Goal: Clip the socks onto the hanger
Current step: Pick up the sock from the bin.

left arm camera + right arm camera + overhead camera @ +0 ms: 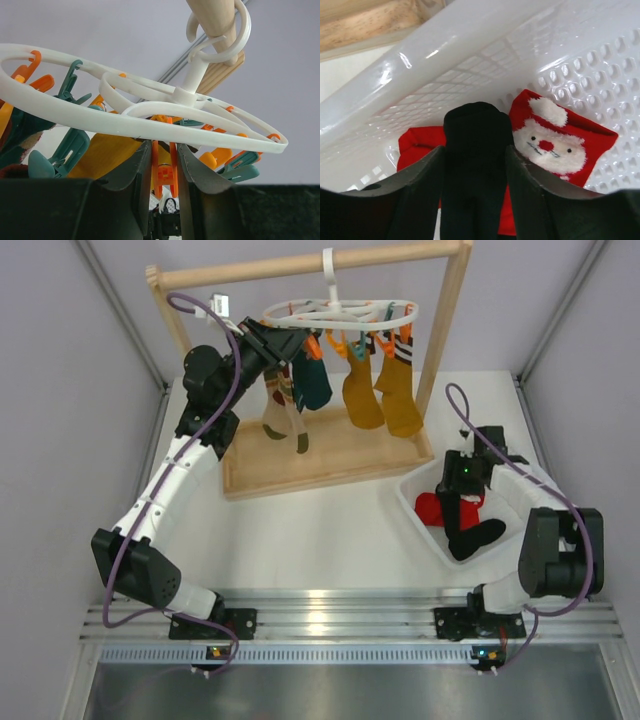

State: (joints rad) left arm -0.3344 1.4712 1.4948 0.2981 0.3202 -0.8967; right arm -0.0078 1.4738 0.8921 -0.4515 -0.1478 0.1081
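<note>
hidden: red socks (555, 142) lie partly under black sock (472, 125) in white basket (470, 55) | right claw (474, 149) touches black sock on both sides, can't tell if squeezing | left claw (164, 147) pinches orange clip (165, 175) under hanger (65, 117), which hangs on wooden rack (212, 15)
</note>
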